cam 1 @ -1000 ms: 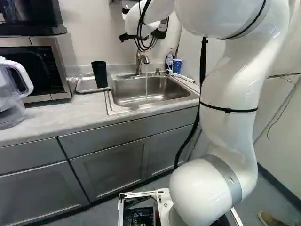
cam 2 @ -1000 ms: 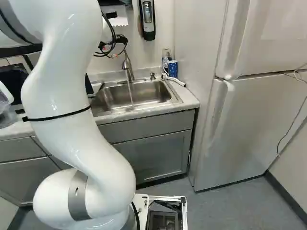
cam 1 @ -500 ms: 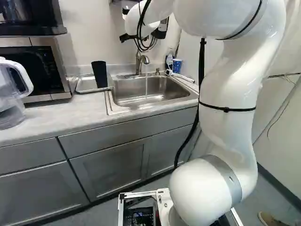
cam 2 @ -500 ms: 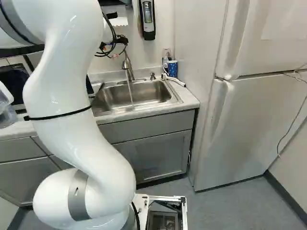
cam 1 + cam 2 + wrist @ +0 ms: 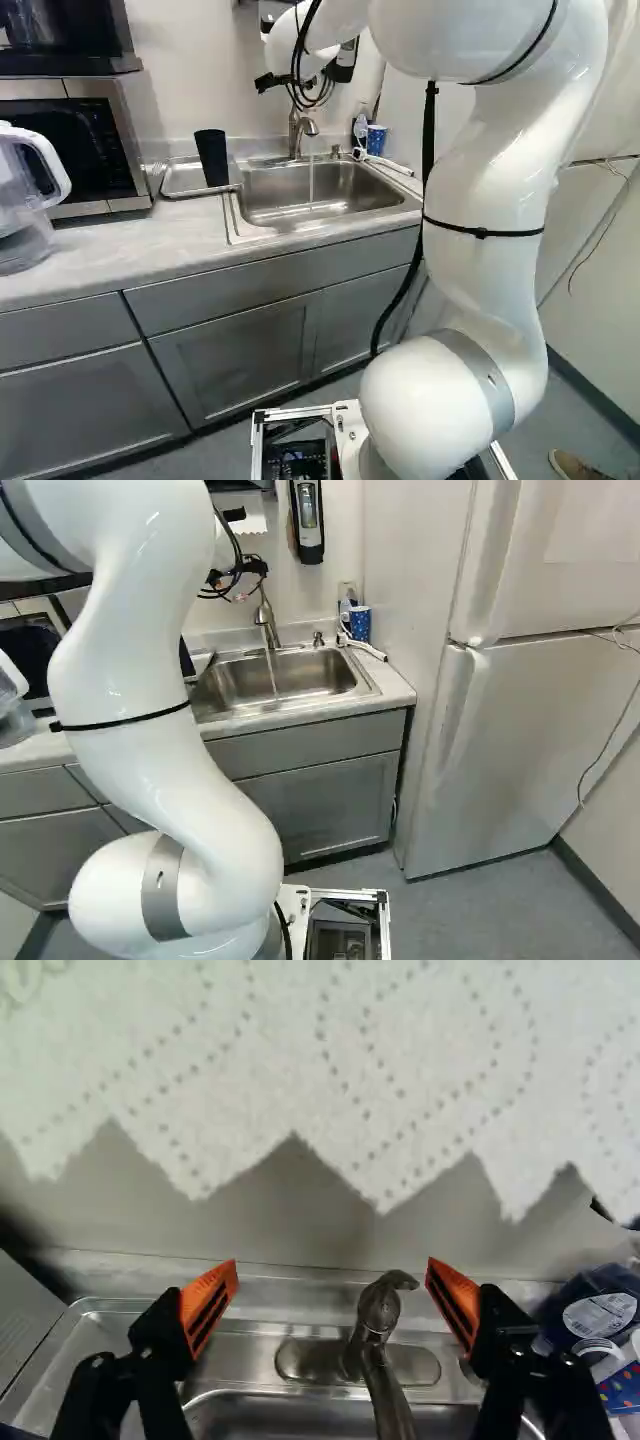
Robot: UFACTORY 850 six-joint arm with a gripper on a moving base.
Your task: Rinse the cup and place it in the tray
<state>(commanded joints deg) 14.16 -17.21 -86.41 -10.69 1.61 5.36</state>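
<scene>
The black cup point(image 5: 211, 158) stands in the silver tray point(image 5: 182, 192), just left of the sink point(image 5: 243, 212). The claw point(image 5: 238, 583) is up high over the back of the sink. In the wrist view, the two fingers of the claw point(image 5: 333, 1270) are spread wide, with nothing pinched, and the tap point(image 5: 380, 1310) shows in the space between them. Water point(image 5: 311, 183) runs down into the sink. A blue cup point(image 5: 360, 624) with dots is on the desk point(image 5: 130, 240), by the sink's back right corner. White paper point(image 5: 300, 1070) hangs above the sink. The big fridge point(image 5: 500, 750) is right of the sink.
</scene>
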